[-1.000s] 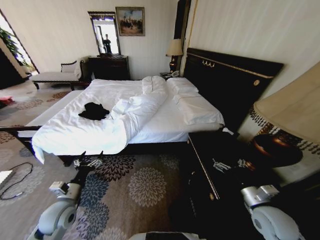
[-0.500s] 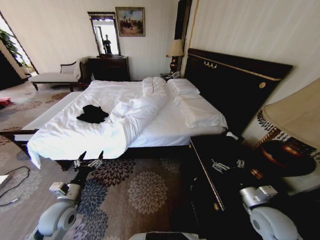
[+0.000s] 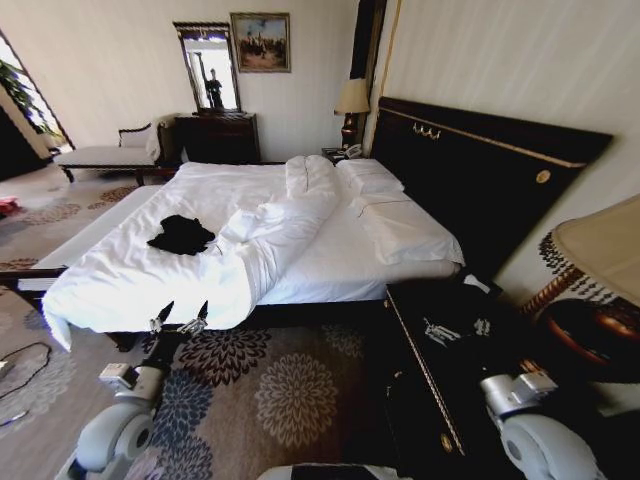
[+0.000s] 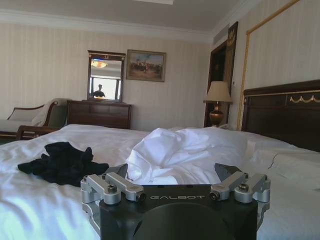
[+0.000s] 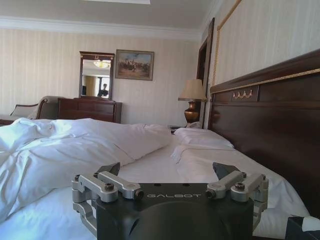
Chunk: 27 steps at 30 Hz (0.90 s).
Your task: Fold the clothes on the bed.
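The clothes (image 3: 181, 234) are a crumpled black T-shirt lying on the near left part of the bed (image 3: 335, 262), beside the bunched white duvet (image 3: 275, 228). In the left wrist view the clothes (image 4: 62, 162) lie on the white cover ahead, off to one side. My left gripper (image 3: 183, 314) is open, raised above the height of the bed top at the bed's near side edge, well short of the clothes. Its fingers (image 4: 116, 184) hold nothing. My right gripper (image 3: 456, 328) is open over the dark nightstand (image 3: 415, 345), facing along the bed (image 5: 150, 170).
A tall dark headboard (image 3: 480, 165) runs along the right wall. A large lamp shade (image 3: 605, 255) stands close at the right. A chaise (image 3: 100, 155) and a dresser with a mirror (image 3: 215, 132) line the far wall. A cable (image 3: 22, 372) lies on the flowered carpet (image 3: 285, 395).
The whole head view has shifted: the bed sits a little lower and further left, and the lamp shade has slid right, so the camera moved. Both arms hold their pose.
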Motion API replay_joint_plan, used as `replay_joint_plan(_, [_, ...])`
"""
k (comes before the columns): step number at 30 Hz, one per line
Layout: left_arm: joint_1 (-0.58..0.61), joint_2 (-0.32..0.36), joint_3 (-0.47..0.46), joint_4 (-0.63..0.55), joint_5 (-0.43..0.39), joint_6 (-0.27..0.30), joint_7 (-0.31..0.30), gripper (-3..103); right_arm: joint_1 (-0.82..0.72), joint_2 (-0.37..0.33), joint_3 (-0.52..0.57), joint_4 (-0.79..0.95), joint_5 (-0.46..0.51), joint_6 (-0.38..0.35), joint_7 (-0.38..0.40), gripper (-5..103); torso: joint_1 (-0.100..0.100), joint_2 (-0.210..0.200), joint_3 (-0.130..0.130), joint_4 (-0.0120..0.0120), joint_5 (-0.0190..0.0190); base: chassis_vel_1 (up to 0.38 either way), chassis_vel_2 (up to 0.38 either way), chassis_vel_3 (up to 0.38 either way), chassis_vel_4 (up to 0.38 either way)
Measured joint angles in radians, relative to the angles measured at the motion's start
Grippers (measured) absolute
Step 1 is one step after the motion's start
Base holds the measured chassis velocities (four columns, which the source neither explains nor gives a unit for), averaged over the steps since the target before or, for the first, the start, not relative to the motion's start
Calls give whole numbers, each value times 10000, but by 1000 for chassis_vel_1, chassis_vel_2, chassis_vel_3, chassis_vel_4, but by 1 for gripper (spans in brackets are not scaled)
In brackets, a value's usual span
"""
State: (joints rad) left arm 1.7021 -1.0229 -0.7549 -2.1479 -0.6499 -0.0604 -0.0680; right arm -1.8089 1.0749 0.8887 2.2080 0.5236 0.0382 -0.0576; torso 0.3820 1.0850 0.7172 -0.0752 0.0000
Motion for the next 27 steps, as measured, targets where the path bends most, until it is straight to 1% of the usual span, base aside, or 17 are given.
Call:
replay_joint_plan(13, [-75,-59,31,71,3,14,-27,100,37,23,-35,-90,-5,-12,1,100,-1,0,0,1,0,-118,127,124,-113])
replay_joint_plan(27, [-4,-146,37,64,10,16,-37,100,44,40,-59,-106,34,-23,-29,100,0,-2,1,0,1,-134,134,133,-143])
